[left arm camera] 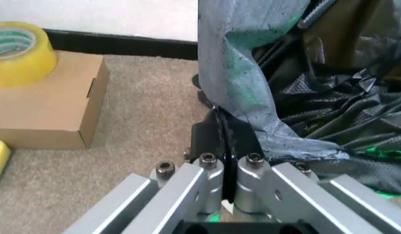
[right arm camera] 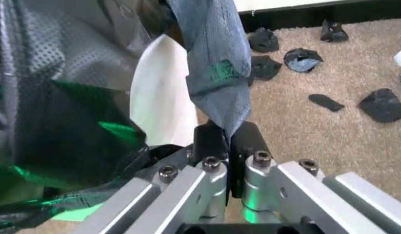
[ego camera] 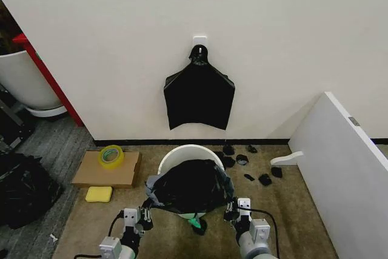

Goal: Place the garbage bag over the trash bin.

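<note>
Brown carpet [ego camera: 291,222] runs up to a cream wall, and on it stands the trash bin [ego camera: 182,157], one round white bucket with its far rim bare. Across its near half lies the garbage bag [ego camera: 191,186], a single crinkled black sheet stretched between two grippers: the left gripper [ego camera: 145,213] is clamped tight on the bag's left edge, and the right gripper [ego camera: 231,209] is clamped on the right edge (both wrist views show the film in a loose, flat fold at the pinch). The likely trouble is this thin plastic tearing or sliding out of one pinch if the arms pull apart unevenly, or the mouth closing so that it drapes over the bin instead of ringing the rim; the light bin could also tip under the drag. Farther out are one flat black bag [ego camera: 199,95] hung on the wall, one cardboard box [ego camera: 106,171] bearing one tape roll [ego camera: 111,156], one yellow sponge [ego camera: 99,194], and roughly seven black scraps [ego camera: 264,179].
</note>
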### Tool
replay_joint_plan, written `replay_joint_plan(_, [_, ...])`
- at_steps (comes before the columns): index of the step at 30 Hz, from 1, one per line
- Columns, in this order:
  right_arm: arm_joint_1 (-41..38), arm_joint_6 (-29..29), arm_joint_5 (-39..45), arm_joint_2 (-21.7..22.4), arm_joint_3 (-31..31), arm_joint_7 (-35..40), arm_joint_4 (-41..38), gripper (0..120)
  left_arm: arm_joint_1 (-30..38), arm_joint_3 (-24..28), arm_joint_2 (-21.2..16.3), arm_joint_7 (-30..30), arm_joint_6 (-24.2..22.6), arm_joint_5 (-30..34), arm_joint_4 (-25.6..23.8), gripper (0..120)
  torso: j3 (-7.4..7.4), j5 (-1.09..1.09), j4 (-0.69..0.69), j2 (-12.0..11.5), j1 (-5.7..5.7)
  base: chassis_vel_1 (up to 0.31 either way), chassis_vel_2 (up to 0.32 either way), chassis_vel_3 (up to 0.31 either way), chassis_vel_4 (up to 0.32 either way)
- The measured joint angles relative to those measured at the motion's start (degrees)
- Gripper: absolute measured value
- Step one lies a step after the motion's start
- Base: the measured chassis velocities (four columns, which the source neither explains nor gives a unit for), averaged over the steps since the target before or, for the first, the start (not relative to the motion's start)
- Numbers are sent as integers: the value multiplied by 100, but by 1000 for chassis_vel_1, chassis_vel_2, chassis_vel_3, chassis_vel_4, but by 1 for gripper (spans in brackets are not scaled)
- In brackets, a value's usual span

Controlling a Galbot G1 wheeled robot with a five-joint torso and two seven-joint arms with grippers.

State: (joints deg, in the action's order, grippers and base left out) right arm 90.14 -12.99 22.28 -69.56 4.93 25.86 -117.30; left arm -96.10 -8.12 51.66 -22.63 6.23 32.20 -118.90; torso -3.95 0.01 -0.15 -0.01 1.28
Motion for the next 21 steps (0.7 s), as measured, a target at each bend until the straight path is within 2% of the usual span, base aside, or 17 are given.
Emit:
replay_joint_plan(11, [-162, 31, -32, -57, 20, 14, 137, 0, 275, 51, 40, -40, -28, 47, 172, 0, 0, 0, 0, 0, 0, 0, 0, 0, 0])
replay_joint_plan(21, [-214, 50, -17, -98, 69, 12, 201, 0, 674, 79, 23, -99, -262, 207, 343, 0, 0, 0, 0, 0, 0, 0, 0, 0, 0])
